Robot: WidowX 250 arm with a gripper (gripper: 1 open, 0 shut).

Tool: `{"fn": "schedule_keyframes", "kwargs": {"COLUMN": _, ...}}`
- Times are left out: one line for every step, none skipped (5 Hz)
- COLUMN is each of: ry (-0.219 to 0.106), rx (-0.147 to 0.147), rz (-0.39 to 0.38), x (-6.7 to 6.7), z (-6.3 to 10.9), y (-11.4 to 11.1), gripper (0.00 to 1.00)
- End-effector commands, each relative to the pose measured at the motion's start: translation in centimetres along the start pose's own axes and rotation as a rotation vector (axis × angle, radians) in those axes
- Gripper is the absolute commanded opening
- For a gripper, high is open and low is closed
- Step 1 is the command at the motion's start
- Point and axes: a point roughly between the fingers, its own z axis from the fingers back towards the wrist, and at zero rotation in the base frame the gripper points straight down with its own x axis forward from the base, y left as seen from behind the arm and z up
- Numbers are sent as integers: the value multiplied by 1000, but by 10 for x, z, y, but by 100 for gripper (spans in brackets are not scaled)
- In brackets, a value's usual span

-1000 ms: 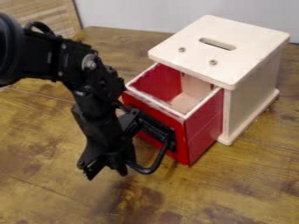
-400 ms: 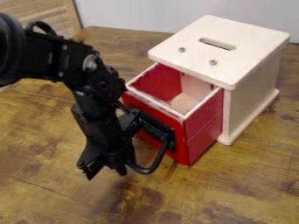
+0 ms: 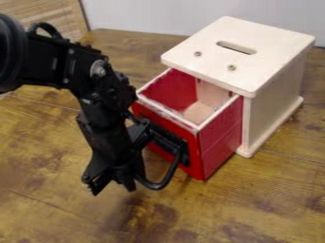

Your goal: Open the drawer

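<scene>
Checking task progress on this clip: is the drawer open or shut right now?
Open, partly. The drawer juts out of the white housing, its pale wood inside exposed. The end effector is beside its black handle.

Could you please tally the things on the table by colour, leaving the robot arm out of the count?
Red: 1, the drawer, pulled partly out, with a black handle on its front.
Cream-white: 1, the box that houses it, with a slot on top.
Total: 2
</scene>
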Motion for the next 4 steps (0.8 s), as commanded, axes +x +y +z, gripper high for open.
{"fn": "schedule_keyframes", "kwargs": {"ry": -58, "rx": -15, "rz": 199, "x": 48, "z": 20, "y": 9, "gripper": 0}}
{"fn": "schedule_keyframes", "kwargs": {"ry": -67, "rx": -8, "rz": 210, "x": 52, "z": 21, "y": 11, "gripper": 0}}
{"fn": "schedule_keyframes", "kwargs": {"ry": -74, "rx": -3, "rz": 208, "x": 53, "z": 23, "y": 13, "gripper": 100}}
{"fn": "schedule_keyframes", "kwargs": {"ry": -103, "rx": -1, "rz": 200, "x": 53, "z": 18, "y": 18, "gripper": 100}}
